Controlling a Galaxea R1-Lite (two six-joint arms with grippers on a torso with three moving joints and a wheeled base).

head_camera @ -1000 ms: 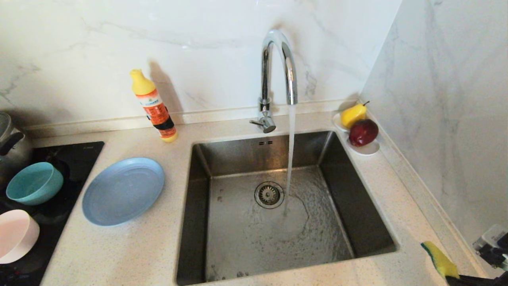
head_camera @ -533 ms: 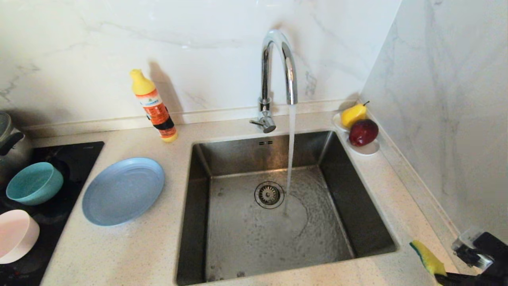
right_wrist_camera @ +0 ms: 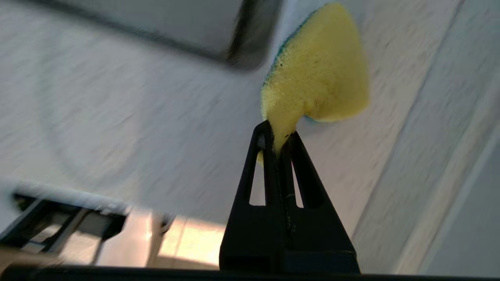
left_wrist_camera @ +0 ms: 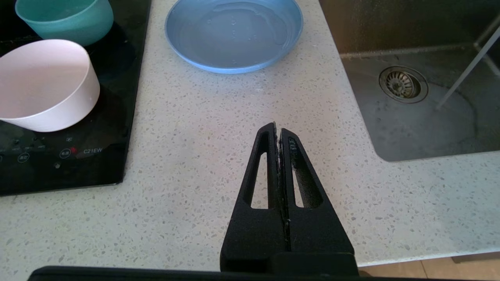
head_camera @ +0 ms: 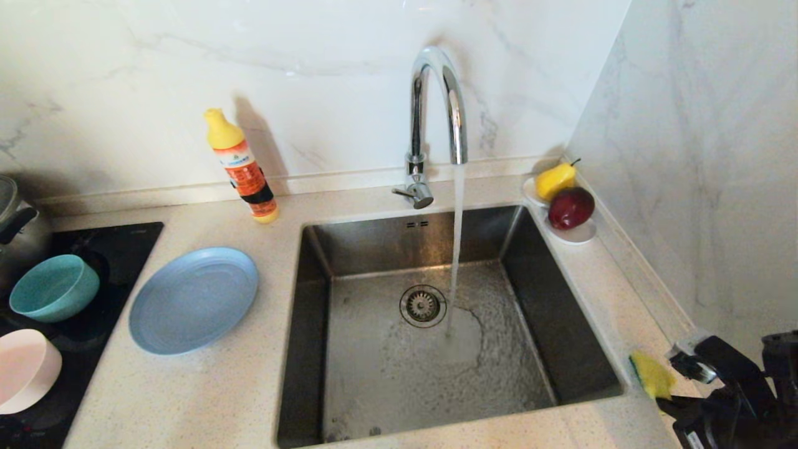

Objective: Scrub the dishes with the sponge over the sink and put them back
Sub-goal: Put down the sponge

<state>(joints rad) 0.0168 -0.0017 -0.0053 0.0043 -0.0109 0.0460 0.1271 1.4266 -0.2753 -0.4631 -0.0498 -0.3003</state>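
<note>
**Sponge pinched in my right jaws, beside the running sink**

My right jaws [right_wrist_camera: 278, 136] are clenched on one corner of the sponge [right_wrist_camera: 318, 74], which sticks out past the tips, yellow face showing and a thin dark green edge along one side. From the head view the sponge [head_camera: 650, 374] hangs over the speckled desk [head_camera: 206, 399] just off the sink's near right corner, with my right arm coming in from the lower right edge.

The sink [head_camera: 561, 324] is a square steel basin set into the desk. Water runs from the curved faucet [head_camera: 436, 112] in a steady stream and lands just right of the round drain strainer [head_camera: 423, 305], spreading over the basin floor.

My left jaws [left_wrist_camera: 278, 130] are pressed together with nothing between them, hovering over bare desk in front of the dishes. The grey-blue plate [head_camera: 193, 299] lies flat on the desk, left of the sink. The teal bowl [head_camera: 55, 287] and the pink bowl [head_camera: 25, 371] stand on the black cooktop [head_camera: 131, 240] farther left, the pink one nearer to me.

A yellow-capped orange bottle [head_camera: 242, 168] stands in front of the marble wall behind the plate. In the far right corner a small white dish [head_camera: 576, 234] carries a pear [head_camera: 555, 179] and an apple [head_camera: 570, 207], touching each other.
</note>
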